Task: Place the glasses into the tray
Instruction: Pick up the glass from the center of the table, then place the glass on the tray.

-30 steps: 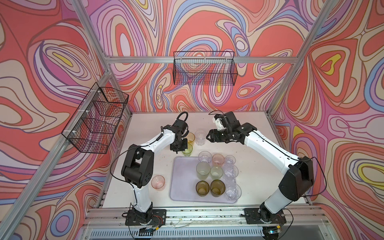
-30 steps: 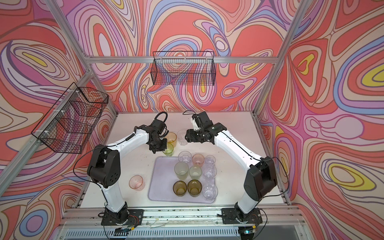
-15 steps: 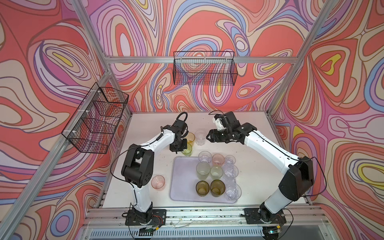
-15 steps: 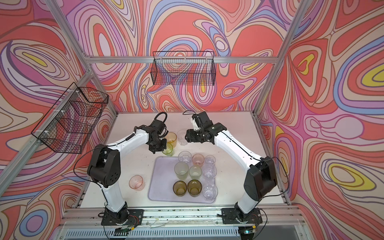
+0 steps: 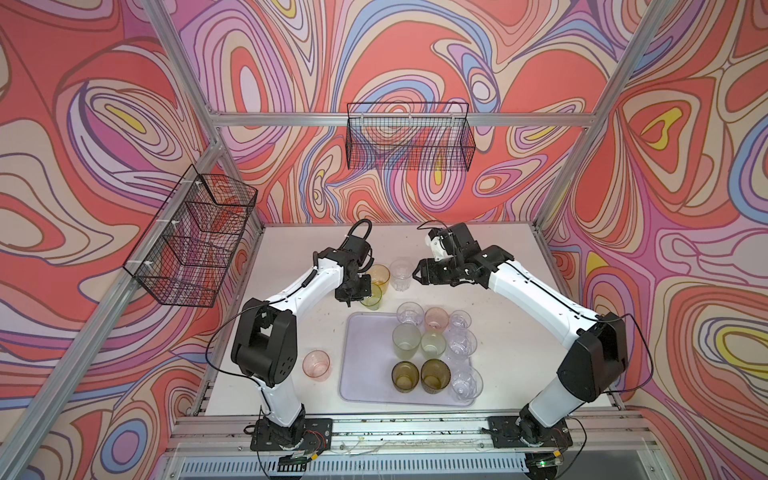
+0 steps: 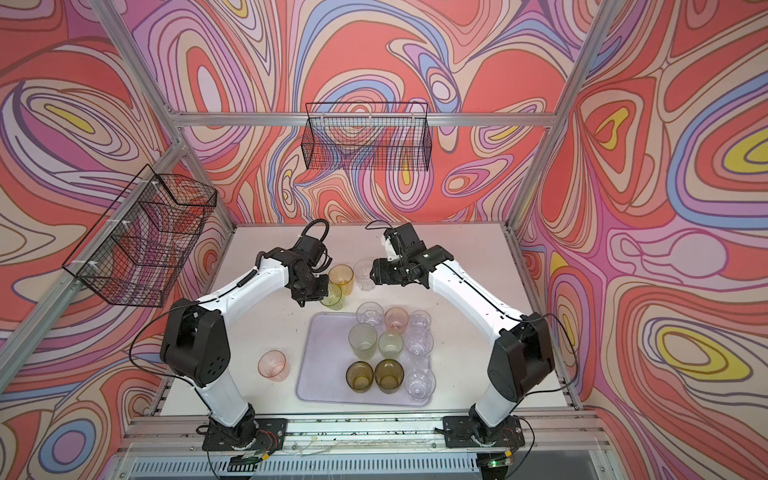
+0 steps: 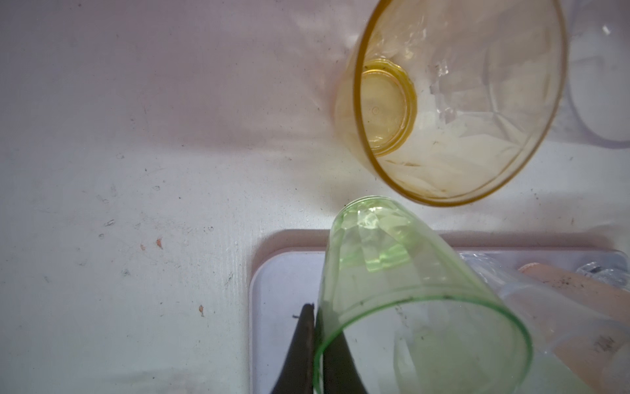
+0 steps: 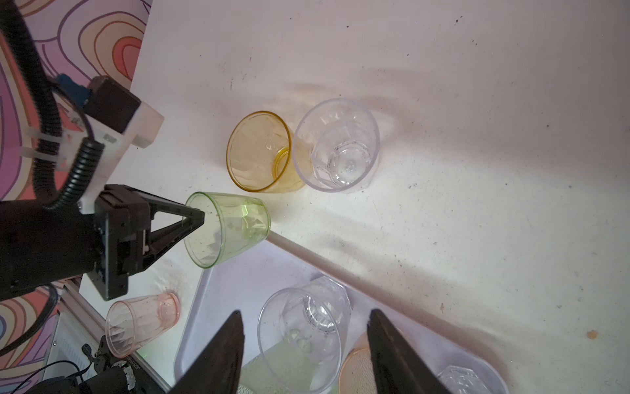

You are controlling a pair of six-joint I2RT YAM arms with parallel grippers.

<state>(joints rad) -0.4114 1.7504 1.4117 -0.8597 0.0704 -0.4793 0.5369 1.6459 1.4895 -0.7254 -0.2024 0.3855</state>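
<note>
Green glass (image 8: 226, 228), tilted with its mouth toward the left gripper (image 8: 199, 218), sits just beyond the lilac tray's (image 8: 238, 283) far corner; fingers (image 8: 177, 218) clenched on its rim wall. Right gripper (image 5: 417, 276) stands released, empty, farther off

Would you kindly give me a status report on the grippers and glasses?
Left gripper shut on green glass rim, glass tilted by tray corner. Right gripper open, empty. Amber glass, clear glass, pink glass off tray. Amber glass close by.

Probably a robotics lab cell: aluminium frame (image 5: 291, 119), swirl-printed walls (image 5: 83, 124), two arms (image 5: 297, 287) bolted to a table (image 5: 299, 241)
</note>
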